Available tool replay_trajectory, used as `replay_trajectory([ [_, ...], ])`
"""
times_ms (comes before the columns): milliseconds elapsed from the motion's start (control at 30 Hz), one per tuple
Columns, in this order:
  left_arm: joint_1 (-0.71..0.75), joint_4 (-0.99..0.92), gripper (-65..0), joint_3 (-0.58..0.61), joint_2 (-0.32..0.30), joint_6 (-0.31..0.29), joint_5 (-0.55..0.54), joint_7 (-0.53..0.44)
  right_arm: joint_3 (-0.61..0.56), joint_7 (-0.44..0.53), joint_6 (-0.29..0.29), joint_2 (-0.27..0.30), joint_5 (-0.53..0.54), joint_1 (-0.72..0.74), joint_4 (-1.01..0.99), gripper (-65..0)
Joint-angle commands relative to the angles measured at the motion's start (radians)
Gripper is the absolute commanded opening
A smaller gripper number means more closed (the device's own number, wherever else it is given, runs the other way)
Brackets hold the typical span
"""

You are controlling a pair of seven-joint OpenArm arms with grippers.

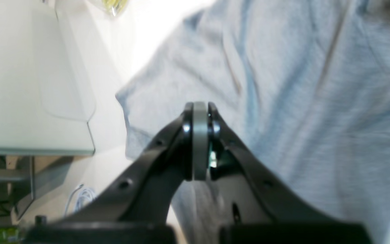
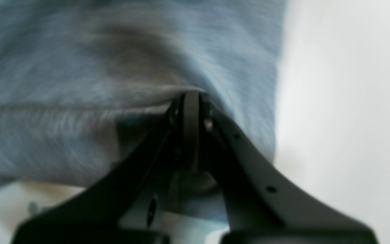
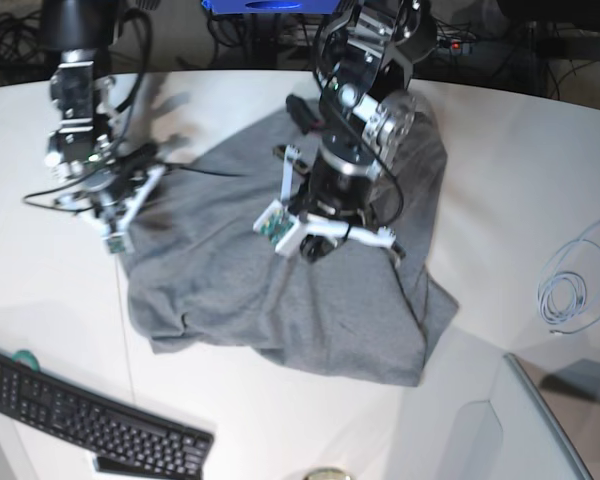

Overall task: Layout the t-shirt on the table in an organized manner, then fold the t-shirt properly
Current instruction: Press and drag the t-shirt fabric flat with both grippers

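Observation:
The heather-grey t-shirt (image 3: 280,310) lies bunched and creased across the middle of the white table (image 3: 500,200). My right gripper (image 3: 115,238) is at the shirt's left edge. In the right wrist view its jaws (image 2: 191,98) are pressed together where a fold of the shirt (image 2: 80,84) runs into the tips. My left gripper (image 3: 310,245) sits over the shirt's middle. In the left wrist view its jaws (image 1: 200,106) are shut on nothing, well above the fabric (image 1: 300,101), which passes under the fingers. Both wrist views are blurred. The collar and label are hidden.
A black keyboard (image 3: 90,415) lies at the front left. A coiled white cable (image 3: 570,290) lies at the right and also shows in the left wrist view (image 1: 83,198). A pale angled panel (image 3: 540,430) stands at the front right corner. Dark cables run along the far edge.

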Motion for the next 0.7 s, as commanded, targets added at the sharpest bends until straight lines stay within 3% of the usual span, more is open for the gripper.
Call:
replay_trajectory([
  [0,-0.040,0.004,-65.0,-0.021,0.002,0.017,0.017,0.017,0.030,-0.096,-0.020,0.036,-0.053,0.004,-0.057,-64.4],
  [200,-0.175,-0.125,-65.0,-0.110,0.002,0.017,0.017,0.052,0.110,0.022,-0.020,0.190,-0.053,0.217,-0.359,-64.4],
  [367,-0.231,-0.215,-65.0,-0.191,0.002,0.017,0.017,0.050,0.110,0.140,-0.023,0.257,-0.053,0.374,-0.480,-64.4],
  [467,-0.289,-0.295,-65.0,-0.242,0.005,0.017,0.017,0.030,0.109,0.125,-0.020,0.259,-0.055,0.406,-0.385,-64.2],
  [533,-0.312,-0.349,-65.0,-0.265,0.005,0.017,0.007,-0.005,0.105,0.042,-0.015,0.245,-0.055,0.365,-0.221,-64.2],
  [667,-0.379,-0.442,-65.0,-0.271,0.006,0.017,-0.084,-0.059,0.104,-0.127,0.025,0.144,-0.055,0.217,0.141,-64.2],
])
